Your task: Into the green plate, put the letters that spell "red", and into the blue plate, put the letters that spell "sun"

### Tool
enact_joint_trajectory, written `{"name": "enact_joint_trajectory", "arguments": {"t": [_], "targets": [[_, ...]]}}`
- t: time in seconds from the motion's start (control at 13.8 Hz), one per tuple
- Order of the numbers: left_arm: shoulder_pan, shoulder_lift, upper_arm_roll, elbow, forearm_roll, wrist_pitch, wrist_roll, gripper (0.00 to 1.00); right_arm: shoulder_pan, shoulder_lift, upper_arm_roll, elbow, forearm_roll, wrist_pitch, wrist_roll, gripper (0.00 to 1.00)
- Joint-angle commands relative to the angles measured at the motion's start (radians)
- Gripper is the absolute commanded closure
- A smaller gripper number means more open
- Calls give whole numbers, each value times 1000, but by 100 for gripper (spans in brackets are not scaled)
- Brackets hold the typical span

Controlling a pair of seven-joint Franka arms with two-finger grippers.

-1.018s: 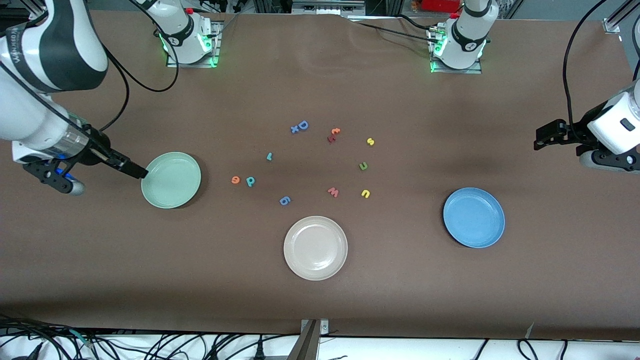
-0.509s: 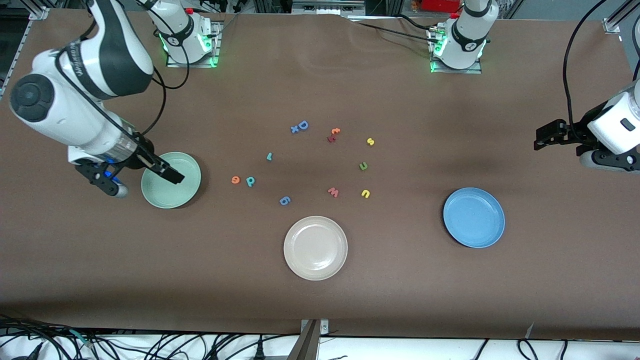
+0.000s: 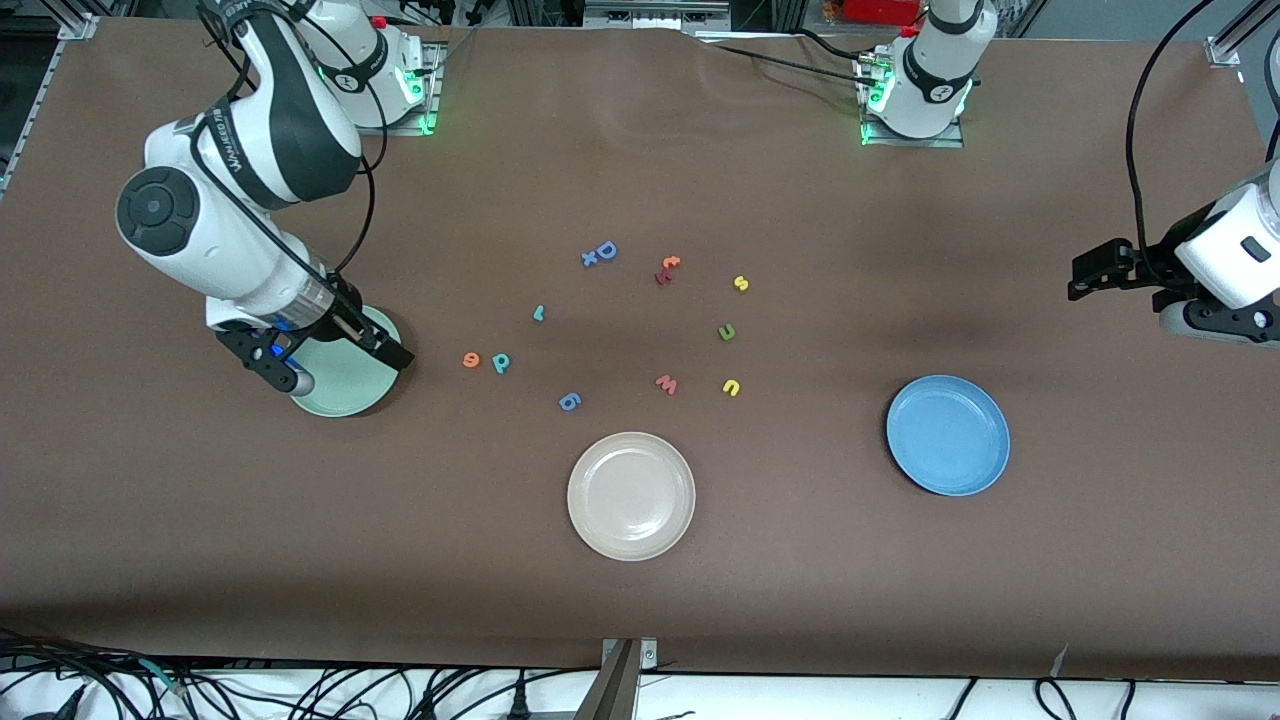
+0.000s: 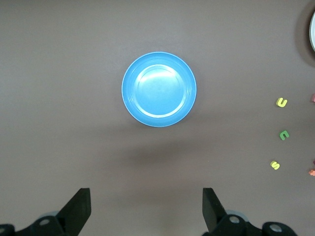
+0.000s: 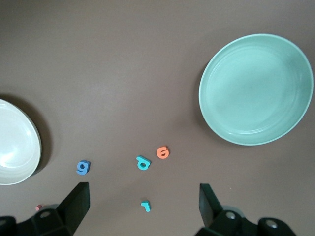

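A long brown table (image 3: 200,520) holds three round plates and a scatter of tiny foam letters. Nothing has been sorted yet: all three plates are bare.

The right gripper (image 3: 335,365) hangs over the green plate (image 3: 350,392), which sits toward the right arm's end of the table. Its two fingers are spread wide and hold nothing. The left gripper (image 3: 1085,277) waits in the air at the left arm's end of the table, also spread wide and empty. The blue plate (image 3: 948,435) lies on the table near it, toward the front camera.

The letters lie in the middle, between the two coloured plates. The orange e (image 3: 471,359) and teal d (image 3: 501,362) sit just beside each other, closest to the green plate, with the small teal r (image 3: 539,313) a little farther from the front camera. The yellow s (image 3: 741,283), green n (image 3: 727,332) and yellow u (image 3: 731,387) form a loose line toward the blue plate.

I see several risks. The e and d lie so close that closing on one may nudge or drag the other. Decoys are mixed in: a blue capital D (image 3: 605,250), a blue g-like letter (image 3: 569,402), a pink w (image 3: 667,384) and an orange t (image 3: 670,263). A cream-white plate (image 3: 631,495) sits nearest the front camera and could catch a misplaced letter. The pieces are tiny and flat, so a pinch could easily slip off.
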Motion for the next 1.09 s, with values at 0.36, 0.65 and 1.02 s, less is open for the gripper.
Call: {"name": "enact_joint_trajectory", "arguments": {"t": [0.36,0.65,1.02], "targets": [[6,10,2,24,-14,-7,22,0,84,109,-2,-1,-11,130,93,1],[6,10,2,24,-14,-7,22,0,118,180,-3,2,-152,180,170,1],[4,10,2,23,-26,-7,20,0,115,180,-8,1,-157,175,168,1]]}}
